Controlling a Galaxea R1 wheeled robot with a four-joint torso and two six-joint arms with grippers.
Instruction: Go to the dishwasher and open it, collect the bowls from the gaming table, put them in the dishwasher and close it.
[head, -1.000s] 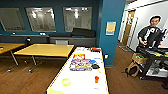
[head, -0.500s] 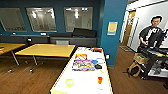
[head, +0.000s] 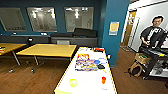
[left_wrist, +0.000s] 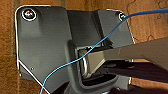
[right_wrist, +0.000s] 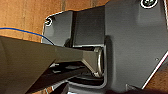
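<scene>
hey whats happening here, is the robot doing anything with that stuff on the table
Nothing is being handled right now. The robot faces a long white table with a pale yellow-green bowl and a smaller orange-red bowl standing apart near its close end, and colourful game boxes further along. Yellow-topped tables stand to the left. A person stands by a cart on the right. The wrist cameras look down at wooden floor.

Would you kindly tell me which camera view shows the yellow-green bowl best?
The head view: the yellow-green bowl sits on the near end of the white table, left of the orange bowl. Both wrist views look down at wooden floor instead.
</scene>
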